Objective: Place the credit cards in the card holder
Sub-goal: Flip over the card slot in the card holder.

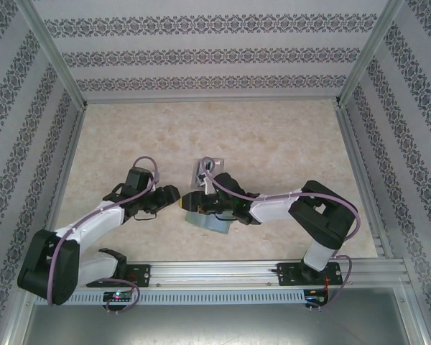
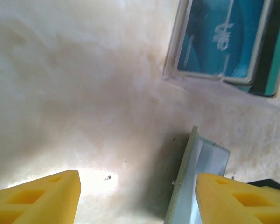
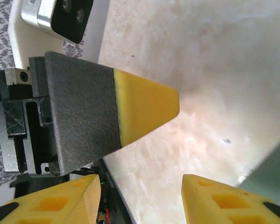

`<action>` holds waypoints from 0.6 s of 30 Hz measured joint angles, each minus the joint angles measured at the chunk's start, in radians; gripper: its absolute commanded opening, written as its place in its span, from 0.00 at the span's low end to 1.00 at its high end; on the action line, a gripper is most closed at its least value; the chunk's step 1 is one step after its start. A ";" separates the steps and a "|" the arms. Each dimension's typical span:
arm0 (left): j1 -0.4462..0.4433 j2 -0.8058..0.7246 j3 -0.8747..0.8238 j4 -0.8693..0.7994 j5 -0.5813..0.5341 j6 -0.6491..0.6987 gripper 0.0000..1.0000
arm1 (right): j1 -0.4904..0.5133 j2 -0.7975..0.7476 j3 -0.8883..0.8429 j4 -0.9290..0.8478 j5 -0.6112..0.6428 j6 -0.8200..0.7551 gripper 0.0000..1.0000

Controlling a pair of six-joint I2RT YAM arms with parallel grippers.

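Both your pincers are gathered at the left edge of the wallet (image 1: 214, 223), which lies on the bench (image 1: 273, 144) near the middle, just ahead of the arm bases. The left pincer (image 2: 137, 196) has its jaws apart with only bare bench between them; the wallet's edge (image 2: 196, 177) rises just inside its right finger. The right pincer (image 3: 140, 200) is also apart and holds nothing, and the left one's finger (image 3: 144, 107) hangs close in front of it.

The blue card (image 2: 219, 37) stands in the clear stand (image 1: 203, 169), just beyond the wallet on the far side. I cannot make out the orange card.

I judge you to be at the wallet-preparing step: no card is in hand, and nothing has gone into a pocket yet. Whether the wallet is fully open I cannot tell; one flap looks lifted.

Next, pin or spread the wallet with one pincer. Send the other to the stand, pinch the blue card by its top edge, and mind the crowding between the two pincers.
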 measured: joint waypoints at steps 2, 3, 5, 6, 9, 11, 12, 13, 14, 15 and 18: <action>0.014 -0.041 0.010 -0.022 -0.006 0.010 0.69 | -0.001 -0.003 0.016 0.000 -0.006 -0.002 0.51; 0.018 -0.057 0.019 -0.035 -0.007 0.017 0.69 | -0.002 -0.009 0.021 -0.002 -0.006 -0.005 0.51; 0.022 -0.075 0.043 -0.064 -0.010 0.032 0.70 | -0.010 -0.034 0.021 -0.020 -0.011 -0.015 0.51; 0.022 -0.080 0.058 -0.082 -0.010 0.040 0.71 | -0.019 -0.052 0.019 -0.032 -0.014 -0.022 0.52; 0.025 -0.087 0.091 -0.132 -0.020 0.069 0.72 | -0.071 -0.134 0.019 -0.096 -0.016 -0.056 0.51; 0.026 -0.094 0.102 -0.163 -0.040 0.082 0.74 | -0.105 -0.188 0.031 -0.177 -0.006 -0.095 0.52; 0.026 -0.101 0.103 -0.178 -0.050 0.087 0.74 | -0.121 -0.214 0.044 -0.229 0.010 -0.117 0.52; 0.026 -0.108 0.103 -0.194 -0.061 0.087 0.75 | -0.134 -0.236 0.058 -0.280 0.031 -0.141 0.52; 0.026 -0.114 0.102 -0.202 -0.068 0.087 0.75 | -0.142 -0.251 0.069 -0.319 0.048 -0.157 0.52; 0.026 -0.122 0.100 -0.210 -0.074 0.087 0.76 | -0.152 -0.267 0.082 -0.363 0.071 -0.176 0.52; 0.026 -0.148 0.093 -0.227 -0.079 0.087 0.77 | -0.184 -0.285 0.124 -0.492 0.132 -0.216 0.53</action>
